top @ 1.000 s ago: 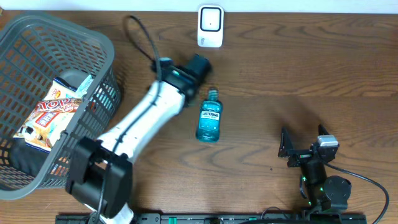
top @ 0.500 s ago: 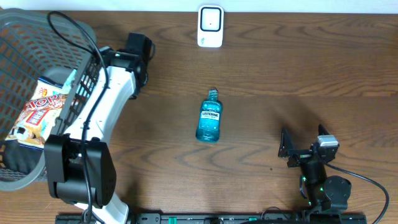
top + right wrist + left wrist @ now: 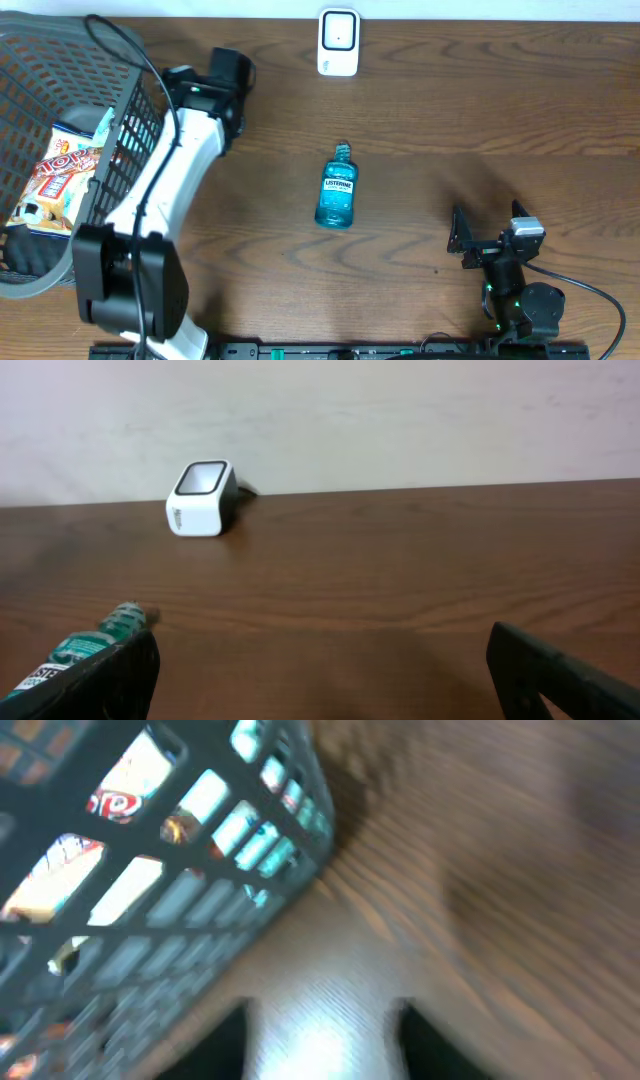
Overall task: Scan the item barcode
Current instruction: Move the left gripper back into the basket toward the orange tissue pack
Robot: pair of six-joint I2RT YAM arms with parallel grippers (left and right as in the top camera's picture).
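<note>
The left gripper's (image 3: 322,1025) two dark fingers (image 3: 226,1042) stand apart with only bare wood between them, holding nothing; the left wrist view is blurred, so no more can be told of them. Just beside them rises the grey mesh wall of the basket (image 3: 205,840), with bright packaging showing through the holes. From overhead, this gripper (image 3: 228,76) sits near the far edge of the table (image 3: 480,120), left of the middle, right next to the basket's (image 3: 138,120) right-hand wall, and its white arm runs back to the near edge. The basket fills the far left corner and holds a snack packet (image 3: 52,180) printed in red and yellow.

The right gripper (image 3: 320,645) has its fingers spread wide and holds nothing. It is raised above the table, right of the middle and a little towards the near edge, and faces the far edge.

The mouthwash bottle (image 3: 337,188), teal with a blue label, lies flat about the middle of the table with its cap towards the far edge, well apart from both grippers. In the right wrist view its cap and label (image 3: 88,645) show just beside the left-hand finger.

The white scanner (image 3: 338,42) stands at the far edge, in line with the bottle and apart from it; the right wrist view shows it by the wall (image 3: 200,497)
</note>
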